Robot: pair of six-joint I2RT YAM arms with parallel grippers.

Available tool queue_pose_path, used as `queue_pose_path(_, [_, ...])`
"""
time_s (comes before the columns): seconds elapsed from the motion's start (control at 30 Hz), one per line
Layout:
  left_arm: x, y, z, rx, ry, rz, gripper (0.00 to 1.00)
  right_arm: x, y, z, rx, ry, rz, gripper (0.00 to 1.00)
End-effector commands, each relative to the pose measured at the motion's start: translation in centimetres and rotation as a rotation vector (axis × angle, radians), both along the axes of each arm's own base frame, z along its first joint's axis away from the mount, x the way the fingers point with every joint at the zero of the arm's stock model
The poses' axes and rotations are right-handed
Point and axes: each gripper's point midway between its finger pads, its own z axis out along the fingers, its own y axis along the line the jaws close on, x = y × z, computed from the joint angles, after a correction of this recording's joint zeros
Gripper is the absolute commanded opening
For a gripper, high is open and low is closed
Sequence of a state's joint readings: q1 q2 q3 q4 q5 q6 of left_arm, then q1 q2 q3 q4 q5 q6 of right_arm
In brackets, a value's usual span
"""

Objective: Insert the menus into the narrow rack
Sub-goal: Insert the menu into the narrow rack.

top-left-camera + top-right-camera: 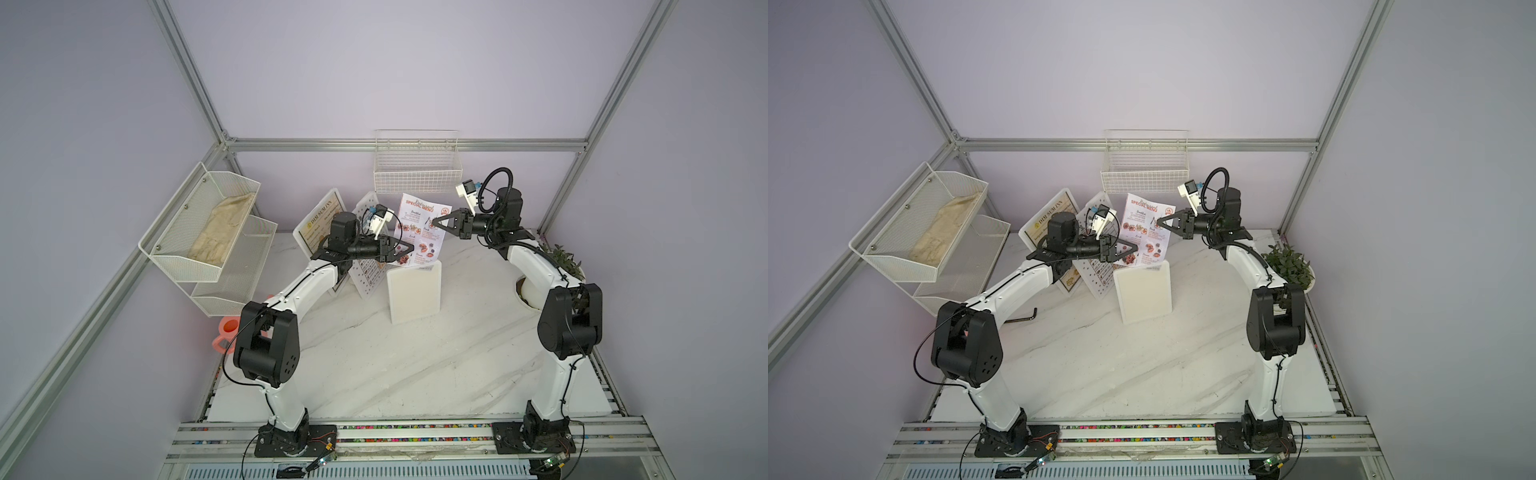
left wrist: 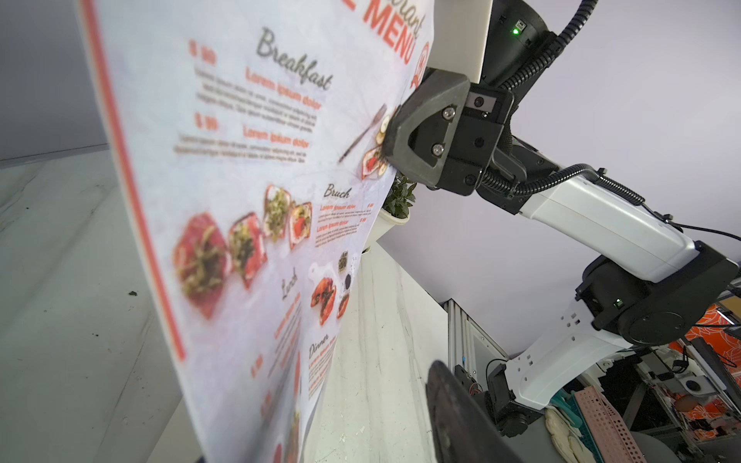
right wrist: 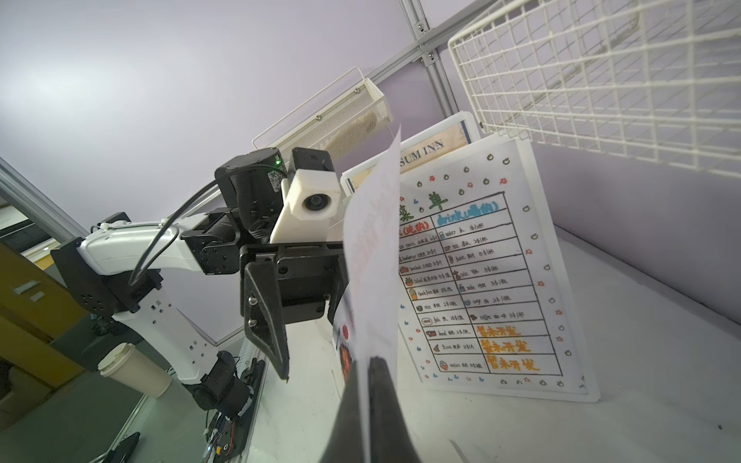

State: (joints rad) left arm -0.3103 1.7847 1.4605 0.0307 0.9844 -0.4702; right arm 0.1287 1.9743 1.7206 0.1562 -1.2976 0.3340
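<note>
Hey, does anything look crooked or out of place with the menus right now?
Yes. The special menu leaflet hangs tilted over the white rack, pinched by the right end effector. It bows and twists, its lower edge not lined up with the slot. The other two menus lean against the back wall, not racked.

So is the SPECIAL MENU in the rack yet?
Not fully: the SPECIAL MENU stands upright with its lower edge at the white rack, pinched by the right tool.

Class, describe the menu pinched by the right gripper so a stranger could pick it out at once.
Find the white wire basket on the back wall. Just below it, the right gripper pinches an upright sheet. Unlike the two menus leaning left of it, it has a red "SPECIAL MENU" heading and food photos.
</note>
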Motion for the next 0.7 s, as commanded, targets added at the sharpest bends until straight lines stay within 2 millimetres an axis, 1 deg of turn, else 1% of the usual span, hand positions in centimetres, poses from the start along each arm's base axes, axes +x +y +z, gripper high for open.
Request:
queue_pose_path(0.0, [0.0, -0.4, 3.2, -0.025, -0.09, -0.025, 0.56, -0.4, 0.0, 0.1, -0.007, -0.035, 0.056, 0.0])
queue_pose_path(0.1, [0.0, -0.5, 3.3, -0.025, -0.091, -0.027, 0.57, -0.5, 0.1, 0.3, -0.005, -0.045, 0.075, 0.0])
queue_pose_path(0.27, [0.2, -0.5, 3.0, -0.019, -0.086, -0.023, 0.6, -0.6, -0.1, 0.6, -0.004, -0.056, 0.075, 0.0])
queue_pose_path(0.37, [0.3, -0.5, 2.9, -0.021, -0.082, -0.024, 0.61, -0.8, -0.2, 0.7, -0.001, -0.061, 0.084, 0.0])
queue_pose_path(0.6, [-0.4, -1.5, 3.4, -0.031, -0.089, -0.062, 0.44, -0.8, -1.3, 1.2, 0.001, -0.071, 0.072, 0.0])
queue_pose_path(0.67, [-0.4, -1.6, 3.3, -0.03, -0.088, -0.064, 0.43, -0.8, -1.5, 1.3, 0.001, -0.072, 0.068, 0.0])
